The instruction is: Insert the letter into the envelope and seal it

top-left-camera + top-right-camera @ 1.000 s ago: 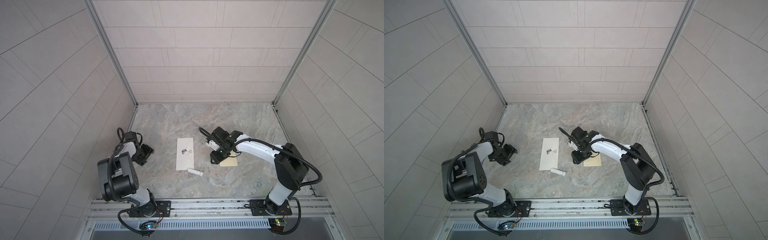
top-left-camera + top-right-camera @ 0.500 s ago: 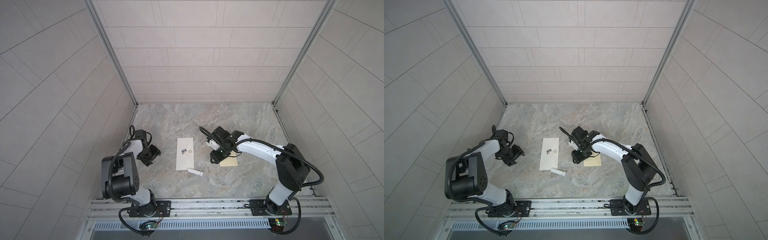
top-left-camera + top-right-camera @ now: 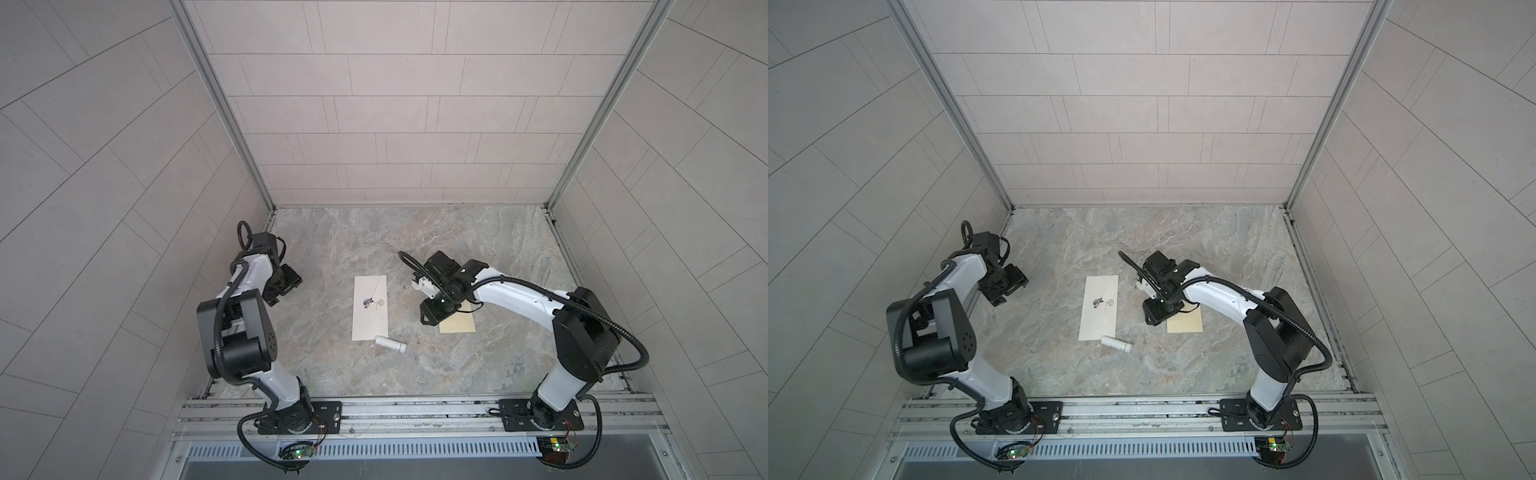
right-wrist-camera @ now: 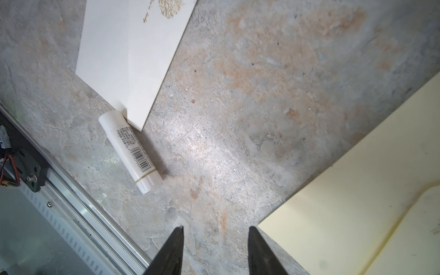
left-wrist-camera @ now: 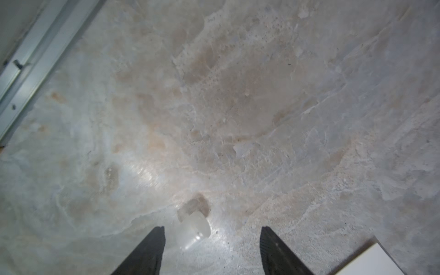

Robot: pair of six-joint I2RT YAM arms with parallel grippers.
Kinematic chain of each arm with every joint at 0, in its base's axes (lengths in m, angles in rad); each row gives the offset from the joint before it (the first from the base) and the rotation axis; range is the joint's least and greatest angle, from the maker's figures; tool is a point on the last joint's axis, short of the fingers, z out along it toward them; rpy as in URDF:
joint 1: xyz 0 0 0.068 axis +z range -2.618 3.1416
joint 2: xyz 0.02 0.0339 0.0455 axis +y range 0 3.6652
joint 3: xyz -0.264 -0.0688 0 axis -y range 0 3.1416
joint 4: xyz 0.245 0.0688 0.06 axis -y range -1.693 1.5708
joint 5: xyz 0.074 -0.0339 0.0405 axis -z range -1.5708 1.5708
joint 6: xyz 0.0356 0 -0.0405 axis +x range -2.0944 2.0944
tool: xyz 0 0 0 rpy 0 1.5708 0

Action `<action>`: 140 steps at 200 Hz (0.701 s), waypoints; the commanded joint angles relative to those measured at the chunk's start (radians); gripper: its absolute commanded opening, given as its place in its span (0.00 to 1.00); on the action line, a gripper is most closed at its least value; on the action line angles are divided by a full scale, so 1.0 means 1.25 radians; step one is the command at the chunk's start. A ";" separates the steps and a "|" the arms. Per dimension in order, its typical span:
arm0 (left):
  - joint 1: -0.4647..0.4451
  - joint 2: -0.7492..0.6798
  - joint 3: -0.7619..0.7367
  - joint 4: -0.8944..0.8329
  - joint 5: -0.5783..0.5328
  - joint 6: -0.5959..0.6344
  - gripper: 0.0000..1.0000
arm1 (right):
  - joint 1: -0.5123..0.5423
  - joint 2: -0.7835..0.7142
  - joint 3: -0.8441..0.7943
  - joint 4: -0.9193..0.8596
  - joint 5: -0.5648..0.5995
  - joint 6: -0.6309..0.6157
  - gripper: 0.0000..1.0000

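Hovering at corner of cream letter (image 4: 345, 202), which lies flat: right gripper (image 4: 215, 229), jaws apart, empty. Thin sheet, so pinch may skid or crumple edge. Left gripper (image 5: 212, 229) jaws apart, empty, well apart from white envelope (image 3: 370, 309). Glue stick (image 3: 390, 343) touching envelope corner; nudge could roll it.

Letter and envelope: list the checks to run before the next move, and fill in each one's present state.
1. Right tool open and empty: ok.
2. Left tool open and empty: ok.
3. Cream letter lying uncovered: ok.
4. Glue stick clear of the envelope: not ok, it touches a corner.
5. White envelope with its flap open: cannot tell.
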 commanded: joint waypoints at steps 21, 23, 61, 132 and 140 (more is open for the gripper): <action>-0.007 0.021 -0.003 -0.035 0.034 0.062 0.66 | -0.005 -0.071 -0.020 -0.035 0.035 -0.005 0.46; -0.007 0.019 -0.007 -0.037 0.034 0.063 0.66 | -0.005 -0.074 -0.024 -0.034 0.036 -0.004 0.46; -0.021 -0.014 -0.085 -0.034 0.047 0.068 0.65 | -0.016 -0.095 -0.057 -0.017 0.031 0.006 0.46; -0.087 -0.047 -0.174 0.002 0.057 0.011 0.60 | -0.028 -0.108 -0.070 -0.012 0.021 -0.005 0.46; -0.095 -0.050 -0.178 0.005 0.057 0.005 0.59 | -0.028 -0.109 -0.073 -0.011 0.022 -0.004 0.46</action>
